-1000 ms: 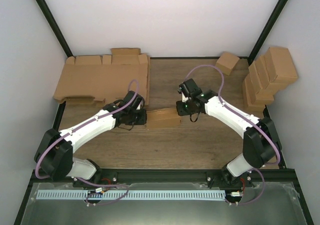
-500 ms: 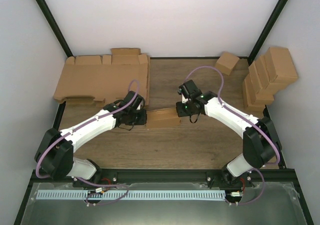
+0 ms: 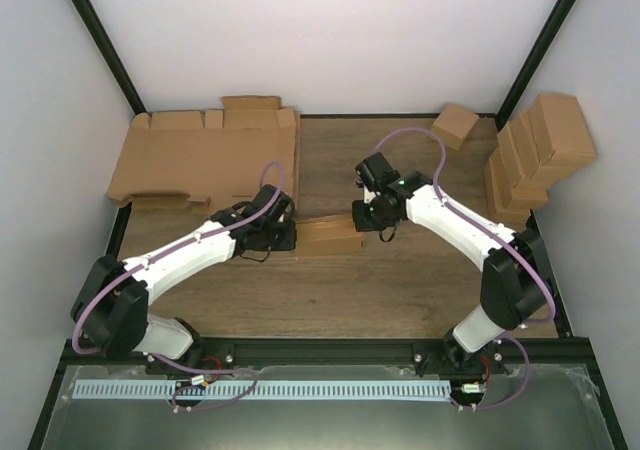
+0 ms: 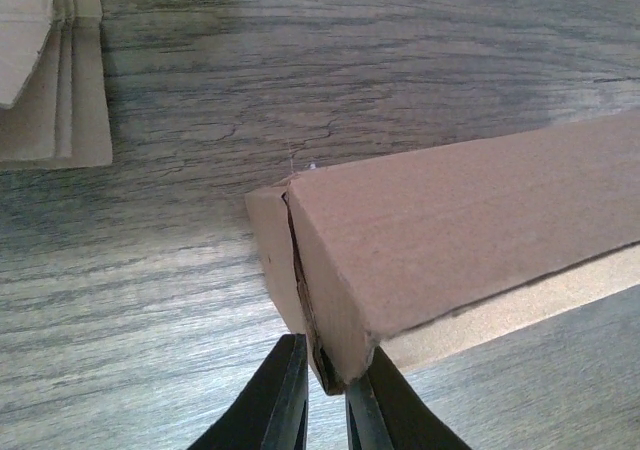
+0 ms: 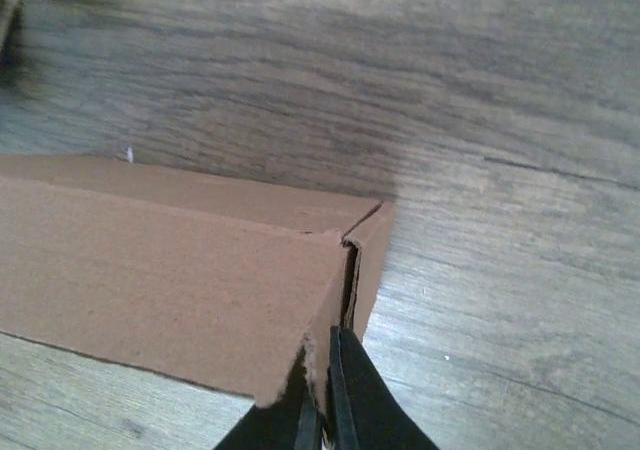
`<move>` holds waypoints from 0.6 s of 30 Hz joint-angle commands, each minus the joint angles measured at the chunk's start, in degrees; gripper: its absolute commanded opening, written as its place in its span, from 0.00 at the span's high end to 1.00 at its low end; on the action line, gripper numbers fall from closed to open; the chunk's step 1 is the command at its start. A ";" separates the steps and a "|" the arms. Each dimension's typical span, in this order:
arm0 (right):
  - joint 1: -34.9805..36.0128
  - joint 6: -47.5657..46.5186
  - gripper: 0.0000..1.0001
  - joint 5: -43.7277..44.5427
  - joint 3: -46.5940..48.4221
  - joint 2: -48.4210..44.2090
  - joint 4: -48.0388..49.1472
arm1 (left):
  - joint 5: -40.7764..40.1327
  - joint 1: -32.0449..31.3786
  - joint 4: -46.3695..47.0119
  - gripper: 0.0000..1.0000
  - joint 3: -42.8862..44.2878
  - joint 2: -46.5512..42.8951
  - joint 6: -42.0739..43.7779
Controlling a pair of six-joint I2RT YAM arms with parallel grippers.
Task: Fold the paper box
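The paper box (image 3: 330,237) lies on the wooden table (image 3: 330,290) between the two arms, folded into a small brown oblong carton. My left gripper (image 3: 290,236) is at its left end. In the left wrist view the left gripper (image 4: 325,358) is shut on the lower corner of the box's (image 4: 460,230) end, where a flap seam gapes slightly. My right gripper (image 3: 357,220) is at the box's right end. In the right wrist view the right gripper (image 5: 328,345) is pinched on the edge of the box's (image 5: 150,270) end wall, beside a narrow open slit.
Large flat cardboard sheets (image 3: 205,155) with notched edges lie at the back left, their edge (image 4: 50,90) also in the left wrist view. A small cube-like carton (image 3: 454,125) sits at the back. Several folded cartons (image 3: 535,155) lean against the right wall.
The right gripper has closed fully on the box's right end. The left gripper has shifted slightly toward the box and kept its grip. The box has barely moved.
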 commanded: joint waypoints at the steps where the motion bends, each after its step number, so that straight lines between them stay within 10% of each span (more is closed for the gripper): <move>1: 0.40 1.90 0.99 -1.52 3.43 1.88 -3.83 | -2.49 -1.22 -1.63 0.87 0.29 1.95 -0.47; 18: 0.40 2.93 0.98 -6.39 4.09 3.25 -5.14 | -6.70 -3.53 -3.23 0.87 1.78 2.94 -1.32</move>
